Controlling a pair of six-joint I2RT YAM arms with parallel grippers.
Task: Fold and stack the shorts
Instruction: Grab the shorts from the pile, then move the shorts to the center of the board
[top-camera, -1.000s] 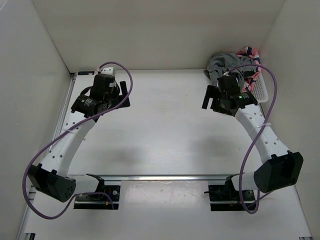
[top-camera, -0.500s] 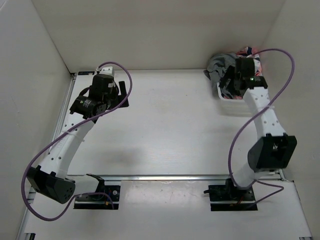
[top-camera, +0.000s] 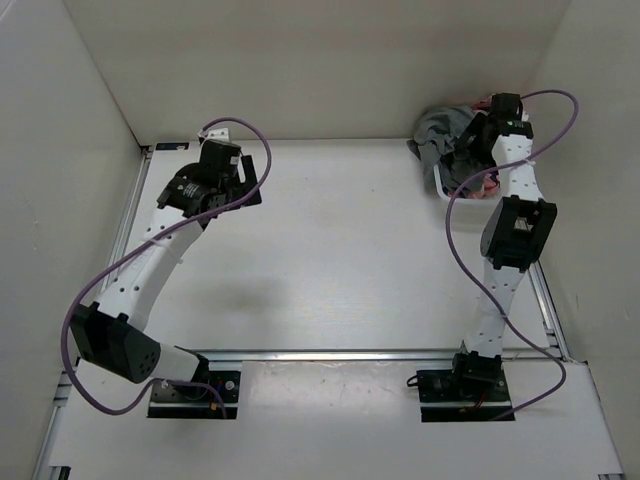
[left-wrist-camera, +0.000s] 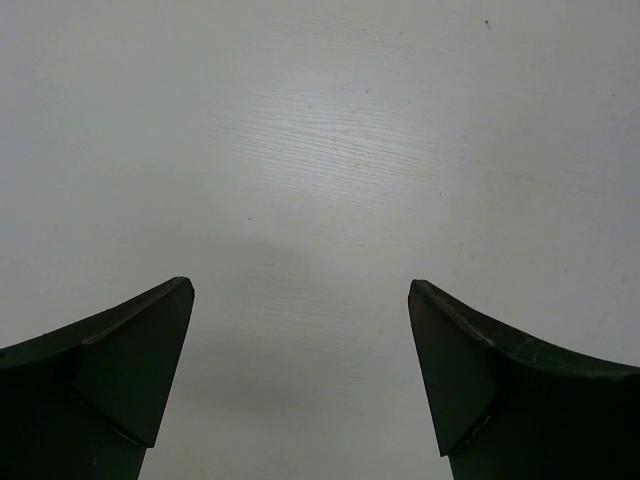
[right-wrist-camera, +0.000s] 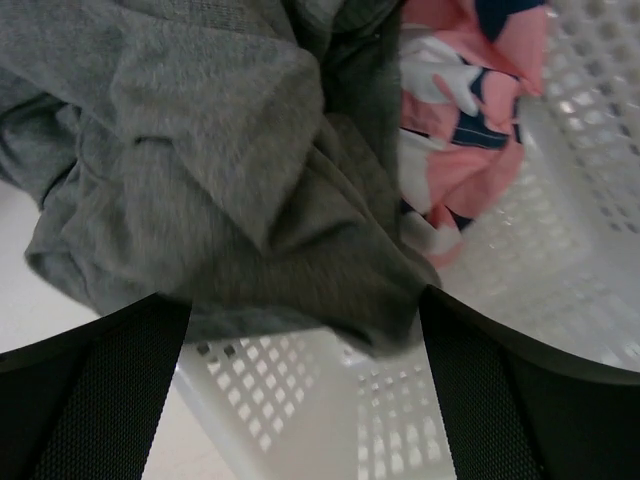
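Observation:
Grey shorts (top-camera: 437, 132) lie bunched over the rim of a white perforated basket (top-camera: 447, 187) at the table's back right corner. In the right wrist view the grey shorts (right-wrist-camera: 210, 170) fill the upper left and drape over the basket (right-wrist-camera: 300, 400) edge. My right gripper (right-wrist-camera: 305, 300) hovers open at them, grey cloth between its fingers; from above the right gripper (top-camera: 478, 135) sits over the basket. My left gripper (top-camera: 250, 183) is open over bare table at the back left, and the left gripper (left-wrist-camera: 300, 290) holds nothing.
A pink, white and navy patterned garment (right-wrist-camera: 465, 110) lies in the basket beside the shorts. White walls enclose the table on the left, back and right. A metal rail (top-camera: 330, 355) crosses the near edge by the arm bases.
The right arm has stretched back and to the right, bringing its gripper from the table in front of the basket to over the basket. The left gripper barely moved.

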